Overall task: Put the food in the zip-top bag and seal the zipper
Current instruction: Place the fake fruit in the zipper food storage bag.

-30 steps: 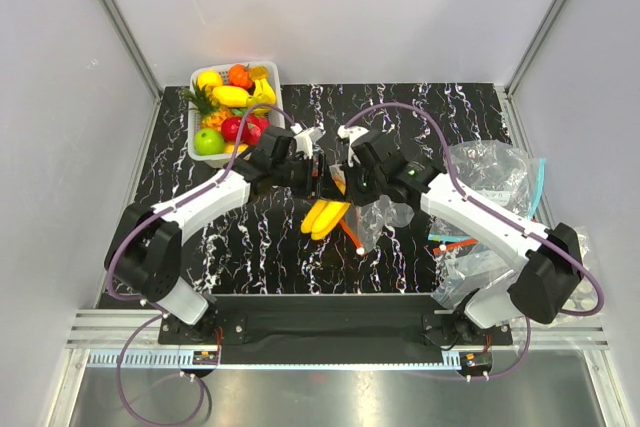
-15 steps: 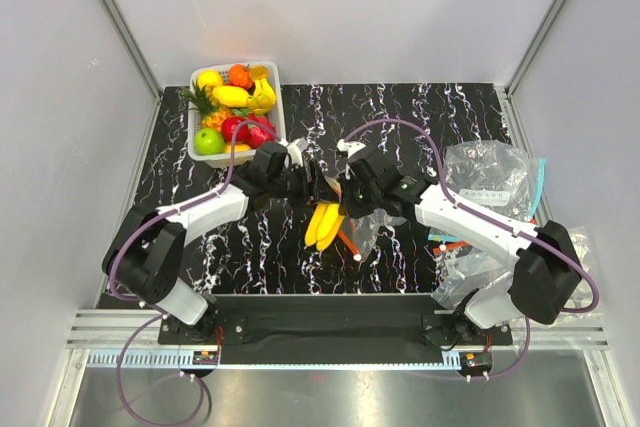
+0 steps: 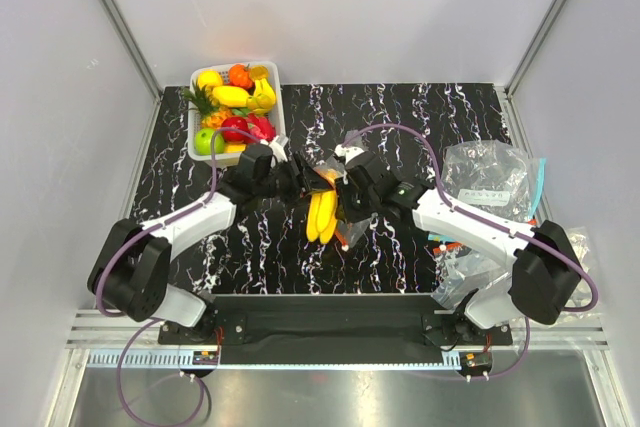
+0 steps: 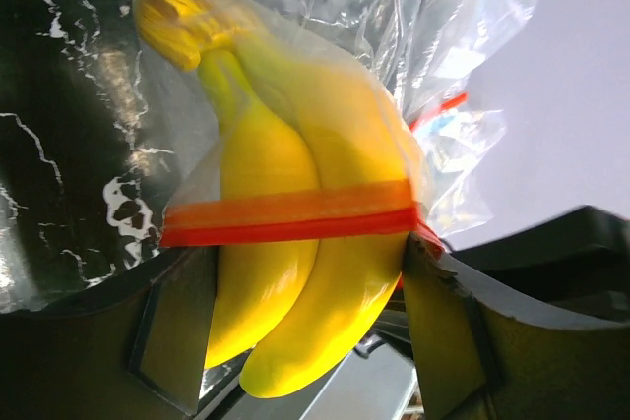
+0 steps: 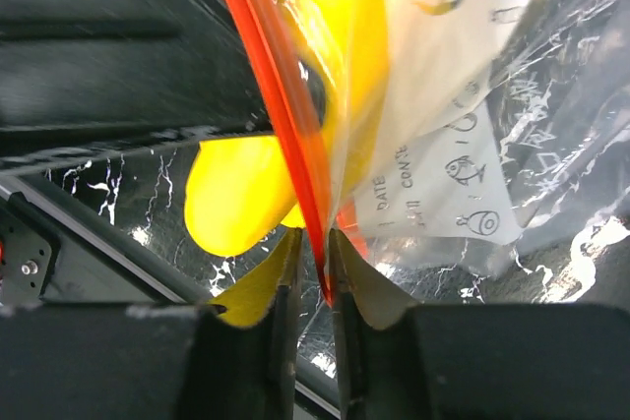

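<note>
The yellow banana bunch [image 3: 322,215] hangs between my two grippers at the table's middle, partly inside the clear zip-top bag [image 4: 394,7]. The orange-red zipper [image 4: 295,223] crosses the bananas and their tips stick out past it. My left gripper [image 3: 303,179] straddles the bunch [image 4: 295,322], with both fingers touching its sides [image 4: 307,272]. My right gripper [image 3: 345,199] is slightly open around the zipper strip [image 5: 271,95] at the mouth edge [image 5: 315,243], beside the bag's white printed patch [image 5: 443,174]. A green apple [image 3: 208,140], a red apple [image 3: 233,128] and a yellow fruit [image 3: 209,78] lie in the basket.
A white basket [image 3: 236,64] with several toy fruits stands at the back left. Other crumpled clear bags [image 3: 490,172], one with a teal-blue strip [image 3: 541,182], lie at the right edge. The table is black marble pattern between grey walls.
Both grippers have moved only slightly with the bag and bananas. The left elbow has shifted outward. The bag has bunched closer around the bananas.
</note>
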`<state>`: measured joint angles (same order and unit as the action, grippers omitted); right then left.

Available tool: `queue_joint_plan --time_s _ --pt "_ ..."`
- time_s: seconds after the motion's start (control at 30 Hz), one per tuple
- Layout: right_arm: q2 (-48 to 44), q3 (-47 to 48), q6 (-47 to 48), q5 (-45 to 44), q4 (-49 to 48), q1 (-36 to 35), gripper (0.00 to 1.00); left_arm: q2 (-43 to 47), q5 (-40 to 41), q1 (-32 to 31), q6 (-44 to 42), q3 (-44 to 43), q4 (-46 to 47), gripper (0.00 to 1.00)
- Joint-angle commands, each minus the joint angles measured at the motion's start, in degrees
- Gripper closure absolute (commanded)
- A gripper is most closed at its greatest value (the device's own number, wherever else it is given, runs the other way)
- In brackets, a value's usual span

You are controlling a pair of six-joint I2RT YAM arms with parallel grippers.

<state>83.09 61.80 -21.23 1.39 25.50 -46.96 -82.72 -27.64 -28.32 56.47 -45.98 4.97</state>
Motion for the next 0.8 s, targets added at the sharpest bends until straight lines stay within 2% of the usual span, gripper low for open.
queue_joint_plan --time_s 0.0,0.13,0.23,0.27,0.37,0.5,0.77 --pt "-2.32 -0.63 -0.3 -1.12 -0.36 -1.03 0.75 2.04 2.86 0.37 2.6 -1.65 6.81 0.68" --pt "-1.62 -0.45 0.49 -4.37 1.04 -1.2 0.61 1.24 2.32 0.37 3.12 -1.31 7.86 0.68" --pt "-1.88 -0.89 0.58 -5.25 1.14 -1.38 0.59 1.33 2.94 0.37 3.91 -0.61 8.91 0.68" --pt "-1.97 -0.98 0.58 -5.34 1.05 -1.47 0.71 1.33 3.2 0.37 4.17 -0.26 9.18 0.68" --pt "-1.97 -0.89 -0.03 -5.78 1.04 -1.9 0.92 1.59 4.08 0.37 5.57 0.44 10.4 0.68" --pt "-1.44 -0.28 -0.91 -5.26 0.61 -2.52 1.0 2.38 6.1 0.02 8.3 2.46 14.0 0.68" --pt "-0.21 1.83 -2.85 -1.92 0.17 -3.14 1.0 5.46 13.75 -0.78 14.27 8.44 21.39 0.68"
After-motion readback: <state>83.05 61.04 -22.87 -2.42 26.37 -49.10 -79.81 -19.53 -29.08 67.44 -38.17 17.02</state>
